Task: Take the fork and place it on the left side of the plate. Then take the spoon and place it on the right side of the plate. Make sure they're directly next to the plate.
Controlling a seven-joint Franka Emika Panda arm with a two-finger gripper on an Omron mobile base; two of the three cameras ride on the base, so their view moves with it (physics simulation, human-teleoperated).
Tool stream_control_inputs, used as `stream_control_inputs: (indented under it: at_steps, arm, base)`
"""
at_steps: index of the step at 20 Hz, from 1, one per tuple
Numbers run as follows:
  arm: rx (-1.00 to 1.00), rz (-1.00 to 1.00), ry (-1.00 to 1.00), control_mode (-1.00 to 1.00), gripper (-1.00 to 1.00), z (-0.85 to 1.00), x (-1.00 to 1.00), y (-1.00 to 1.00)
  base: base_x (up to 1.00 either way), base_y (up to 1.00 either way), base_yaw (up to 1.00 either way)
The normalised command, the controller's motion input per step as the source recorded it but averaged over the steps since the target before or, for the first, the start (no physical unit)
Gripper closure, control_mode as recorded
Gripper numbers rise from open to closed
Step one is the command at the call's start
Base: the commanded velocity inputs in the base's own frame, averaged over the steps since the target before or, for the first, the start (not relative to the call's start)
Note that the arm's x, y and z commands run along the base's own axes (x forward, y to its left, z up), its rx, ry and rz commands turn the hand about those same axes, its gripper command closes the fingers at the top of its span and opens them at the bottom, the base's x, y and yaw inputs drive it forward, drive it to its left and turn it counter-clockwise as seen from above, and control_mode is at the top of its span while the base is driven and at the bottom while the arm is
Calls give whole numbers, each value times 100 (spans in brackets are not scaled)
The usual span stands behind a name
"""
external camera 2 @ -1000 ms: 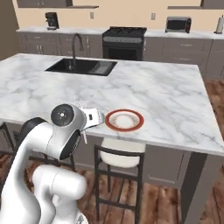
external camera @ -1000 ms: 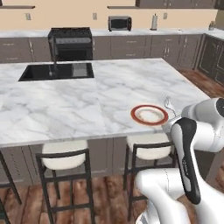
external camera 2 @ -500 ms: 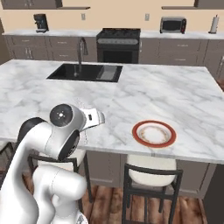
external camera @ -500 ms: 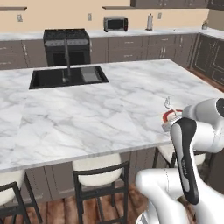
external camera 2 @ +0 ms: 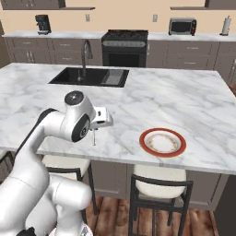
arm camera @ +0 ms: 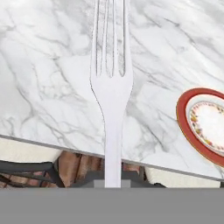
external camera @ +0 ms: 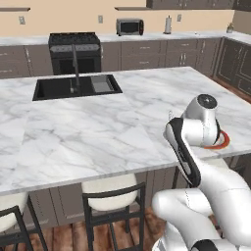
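Observation:
My gripper (external camera 2: 96,129) is shut on the fork (external camera 2: 94,138), which is held just above the marble counter near its front edge. In the hand view the silver fork (arm camera: 111,87) runs up the middle, its prongs over the marble. The plate (external camera 2: 162,142), with a red-orange rim and a cream centre, lies on the counter to the right of the gripper, a good gap away. It appears at the right edge of the hand view as the plate (arm camera: 204,127), and my arm partly hides the plate (external camera: 223,141) in the left base view. The spoon is out of view.
A black sink (external camera 2: 90,76) with a faucet (external camera 2: 84,50) is set in the counter's far left part. Stools (external camera 2: 159,184) stand under the counter's front edge (arm camera: 52,146). A stove (external camera 2: 125,44) and a microwave (external camera 2: 182,26) are along the back wall.
The base drove sideways a second ago, so the nearer things shifted right in both base views; since half a second ago it barely moves. The fork stays held in the gripper.

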Motion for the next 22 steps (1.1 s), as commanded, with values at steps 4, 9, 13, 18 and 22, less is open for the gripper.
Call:
stream_control_inputs:
  at_steps: [4,9,13,18,22]
  arm:
    - [5,-2,33,-100,100,-41,41,-57]
    - [3,-3,13,-100,100,-52,28,-50]
    - [0,-5,9,-100,100,-50,36,-2]
    - [0,-4,4,-100,100,-53,32,0]
    - [0,-1,0,-100,100,-49,25,0]
  base:
    - [0,0,0]
    - [0,0,0]
    - [0,0,0]
    - [0,0,0]
    - [0,0,0]
